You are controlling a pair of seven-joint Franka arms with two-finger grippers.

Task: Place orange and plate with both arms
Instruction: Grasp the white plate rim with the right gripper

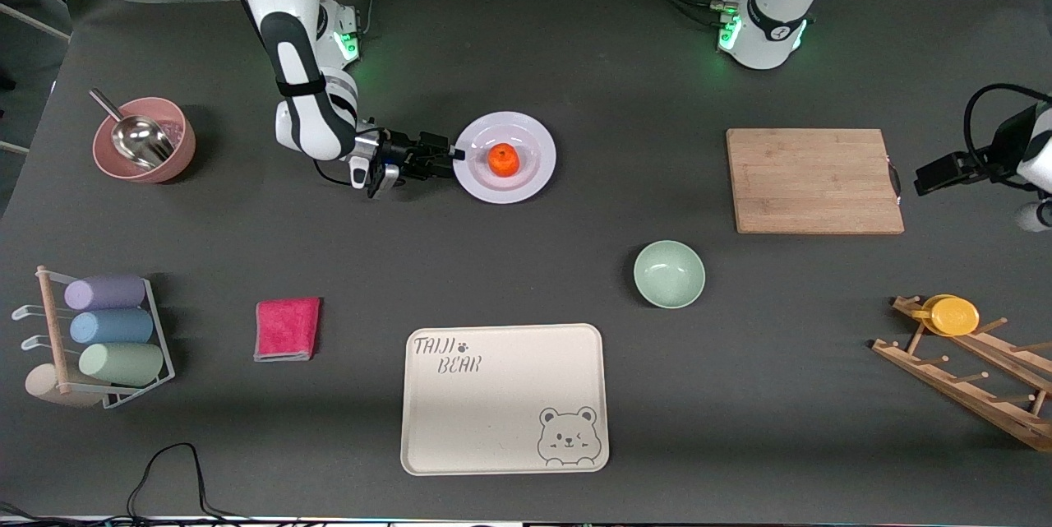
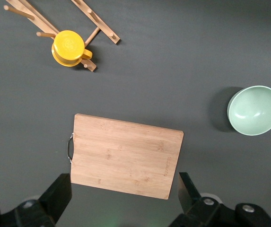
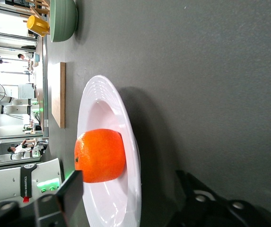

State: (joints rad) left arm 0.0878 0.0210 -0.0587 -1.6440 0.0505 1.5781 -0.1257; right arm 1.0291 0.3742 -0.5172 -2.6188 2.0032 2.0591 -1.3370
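The orange point(image 1: 503, 159) sits in the middle of the pale plate point(image 1: 534, 150), on the table toward the right arm's end. My right gripper point(image 1: 456, 154) is low at the plate's rim, open, with one finger above the rim and one below it. In the right wrist view the gripper point(image 3: 130, 184) straddles the plate's edge point(image 3: 100, 101), and the orange point(image 3: 100, 155) lies just past the upper finger. My left gripper point(image 1: 925, 179) is up in the air at the left arm's end, open and empty, beside the cutting board's edge point(image 2: 123, 184).
A wooden cutting board point(image 1: 814, 180), a mint-green bowl point(image 1: 669, 274) and a cream bear tray point(image 1: 504, 398) lie on the grey table. A pink cloth point(image 1: 288, 329), a pink bowl with a scoop point(image 1: 144, 140), a cup rack point(image 1: 107, 338) and a wooden rack with a yellow cup point(image 1: 953, 315) stand around.
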